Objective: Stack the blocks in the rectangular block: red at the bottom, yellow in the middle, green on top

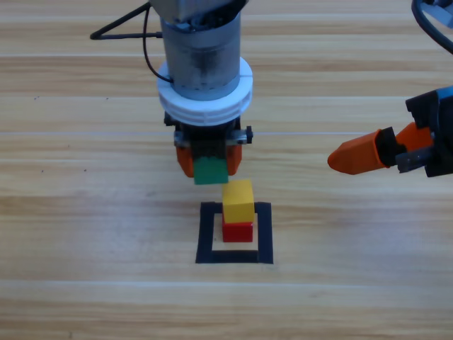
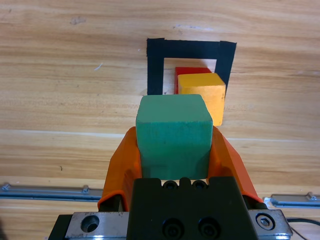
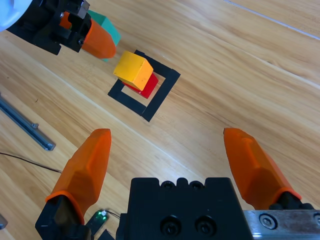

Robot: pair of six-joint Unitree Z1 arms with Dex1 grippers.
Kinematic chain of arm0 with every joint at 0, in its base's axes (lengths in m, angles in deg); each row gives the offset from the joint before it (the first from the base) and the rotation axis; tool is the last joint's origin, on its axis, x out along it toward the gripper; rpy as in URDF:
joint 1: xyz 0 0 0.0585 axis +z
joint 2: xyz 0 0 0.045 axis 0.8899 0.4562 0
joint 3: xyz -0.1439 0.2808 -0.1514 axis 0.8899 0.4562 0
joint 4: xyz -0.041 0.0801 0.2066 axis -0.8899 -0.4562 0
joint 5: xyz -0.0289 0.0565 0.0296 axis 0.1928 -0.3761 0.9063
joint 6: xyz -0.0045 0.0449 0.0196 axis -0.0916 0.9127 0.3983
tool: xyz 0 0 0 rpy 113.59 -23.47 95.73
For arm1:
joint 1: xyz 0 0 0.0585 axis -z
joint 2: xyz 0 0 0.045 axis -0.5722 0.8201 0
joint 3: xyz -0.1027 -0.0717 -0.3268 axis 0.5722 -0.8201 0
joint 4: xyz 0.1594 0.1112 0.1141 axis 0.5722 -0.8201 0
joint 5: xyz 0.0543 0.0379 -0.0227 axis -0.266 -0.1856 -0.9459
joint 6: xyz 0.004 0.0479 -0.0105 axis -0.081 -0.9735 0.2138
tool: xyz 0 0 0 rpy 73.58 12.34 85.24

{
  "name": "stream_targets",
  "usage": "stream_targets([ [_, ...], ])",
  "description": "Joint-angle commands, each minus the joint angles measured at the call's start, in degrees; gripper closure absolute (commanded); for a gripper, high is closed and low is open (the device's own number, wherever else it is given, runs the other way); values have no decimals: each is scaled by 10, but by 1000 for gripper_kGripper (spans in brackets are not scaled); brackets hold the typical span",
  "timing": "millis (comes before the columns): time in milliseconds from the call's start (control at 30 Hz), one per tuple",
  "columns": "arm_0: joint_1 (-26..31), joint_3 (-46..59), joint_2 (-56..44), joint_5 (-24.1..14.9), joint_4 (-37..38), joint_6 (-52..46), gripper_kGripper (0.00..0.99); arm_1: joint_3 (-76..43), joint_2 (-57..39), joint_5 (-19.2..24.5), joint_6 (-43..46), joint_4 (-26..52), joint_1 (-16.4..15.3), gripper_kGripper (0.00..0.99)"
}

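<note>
- The left claw (image 1: pixel 209 164) hangs above the wooden surface (image 1: pixel 85 212), clenched around the green cube (image 1: pixel 210 171), which rides clear of the wood just behind the black tape square (image 1: pixel 235 256).
- Inside that square, the yellow cube (image 1: pixel 238 200) sits on the red cube (image 1: pixel 238 231), but skewed: in the right wrist view, yellow (image 3: pixel 132 70) overhangs red (image 3: pixel 147 87) on one side.
- The risk here looks like that offset: if green comes down centred on red and not on yellow, it could tip yellow off.
- A low approach is another danger, since green's lower edge or an orange jaw could clip yellow's side and shove the pair towards the tape.
- Letting go too high could make green bounce and roll off.
- The right claw (image 1: pixel 368 152) waits spread wide at the right, well apart from the stack.
</note>
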Motion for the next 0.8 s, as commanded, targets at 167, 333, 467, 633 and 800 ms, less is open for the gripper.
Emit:
stream_targets([
  [167, -31, -30, 57, -3, -2, 13, 987, -17, 27, -7, 7, 13, -11, 0],
  [333, -33, -38, 68, -4, -2, 18, 987, -17, 26, -6, 7, 13, -11, 0],
  [467, -33, -41, 73, -7, -2, 20, 987, -17, 26, -6, 7, 12, -11, 0],
  [633, -33, -48, 79, -8, -2, 24, 988, -17, 26, -6, 7, 13, -11, 0],
  [800, -33, -53, 85, -8, -2, 25, 988, -17, 26, -6, 7, 12, -11, 0],
])
